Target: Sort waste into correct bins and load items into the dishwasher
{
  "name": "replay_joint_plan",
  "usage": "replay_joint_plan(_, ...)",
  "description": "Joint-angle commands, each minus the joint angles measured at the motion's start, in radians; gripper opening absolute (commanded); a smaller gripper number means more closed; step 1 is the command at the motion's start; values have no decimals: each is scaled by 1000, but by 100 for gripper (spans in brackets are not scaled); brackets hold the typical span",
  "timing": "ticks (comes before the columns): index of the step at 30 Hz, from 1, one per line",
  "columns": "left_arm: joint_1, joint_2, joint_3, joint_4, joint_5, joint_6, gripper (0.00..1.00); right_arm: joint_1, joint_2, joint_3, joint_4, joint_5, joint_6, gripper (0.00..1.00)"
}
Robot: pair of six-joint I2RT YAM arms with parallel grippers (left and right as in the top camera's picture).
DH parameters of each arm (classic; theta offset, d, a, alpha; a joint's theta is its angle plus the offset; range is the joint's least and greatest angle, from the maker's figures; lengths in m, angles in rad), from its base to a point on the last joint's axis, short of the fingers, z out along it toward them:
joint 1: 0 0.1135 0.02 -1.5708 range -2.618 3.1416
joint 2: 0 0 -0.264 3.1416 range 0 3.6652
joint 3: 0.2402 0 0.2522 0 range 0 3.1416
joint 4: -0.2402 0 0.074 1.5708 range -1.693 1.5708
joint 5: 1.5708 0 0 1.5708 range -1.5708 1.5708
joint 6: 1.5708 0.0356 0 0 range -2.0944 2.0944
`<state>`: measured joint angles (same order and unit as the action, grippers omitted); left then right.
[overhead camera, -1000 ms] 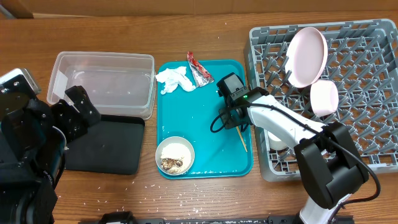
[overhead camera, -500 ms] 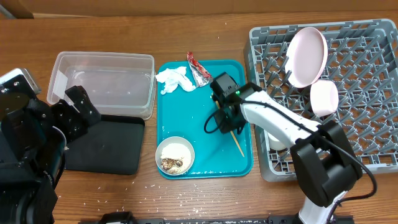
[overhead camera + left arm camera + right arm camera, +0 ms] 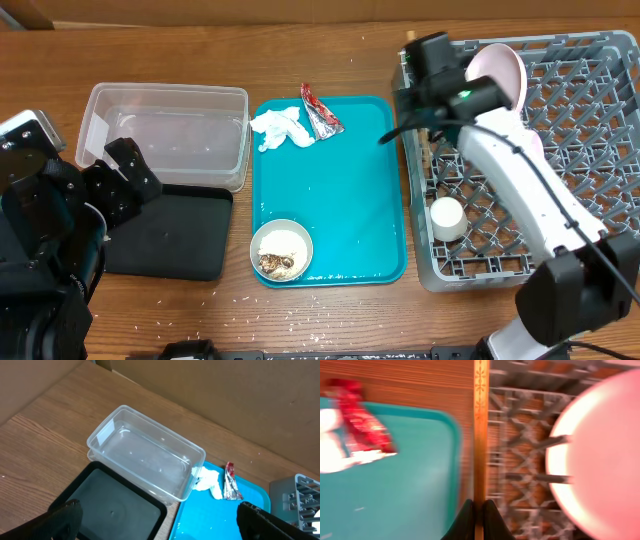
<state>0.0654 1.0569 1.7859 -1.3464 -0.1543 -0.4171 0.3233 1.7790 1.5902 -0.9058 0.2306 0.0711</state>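
We see the right claw (image 3: 479,513) pinched narrow on a wooden chopstick (image 3: 481,435). Its two dark fingertips meet on the stick's lower end. We cannot tell whether it holds one stick or a pair pressed together. From the right wrist, the chopstick runs straight up the line where the teal tray (image 3: 420,485) meets the grey dish rack (image 3: 520,460). The overhead view puts this claw above the rack's far left corner, just beside the pale pink plate (image 3: 503,72). The plate stands on edge among the pegs. A small white cup (image 3: 447,218) sits in the rack nearer its front left.

The left claw (image 3: 159,519) is spread wide and holds nothing. It hangs above the shallow black tray (image 3: 170,235). The clear plastic tub (image 3: 165,135) touches that tray's far edge.

On the teal tray, the crumpled white tissue (image 3: 280,128) and the red-and-silver foil wrapper (image 3: 320,113) lie side by side at the far end. The wrapper's tip pokes past the rim. An off-white bowl (image 3: 258,240) sits at the tray's near left corner with brown food scraps (image 3: 279,264) inside. The wooden surface (image 3: 330,50) in front of the tray is bare.
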Motion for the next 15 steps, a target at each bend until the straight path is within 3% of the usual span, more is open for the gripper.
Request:
replay_joint_plan(1,-6,3,12,3,-10,-13,100,-47,59,-27,10,-80,-65,4)
replay_joint_plan(4,-6,3,12,3,-10,-13,100,-54,97,-31,7,-90,-65,4)
replay_joint_plan(6,-6,3,12,3,-10,-13,100,-54,99,-31,6,-90,-64,9)
replay_joint_plan(7,-6,3,12,3,-10,-13,100,-51,90,-24,-2,-90,-61,26)
replay_joint_plan(8,-6,3,12,3,-10,-13,100,-48,84,-14,-12,-90,-51,37)
replay_joint_plan(13,-6,3,12,3,-10,-13,100,-31,-3,76,-119,-101,39,44)
replay_joint_plan(15,-6,3,12,3,-10,-13,100,-10,-122,146,-210,-171,57,47)
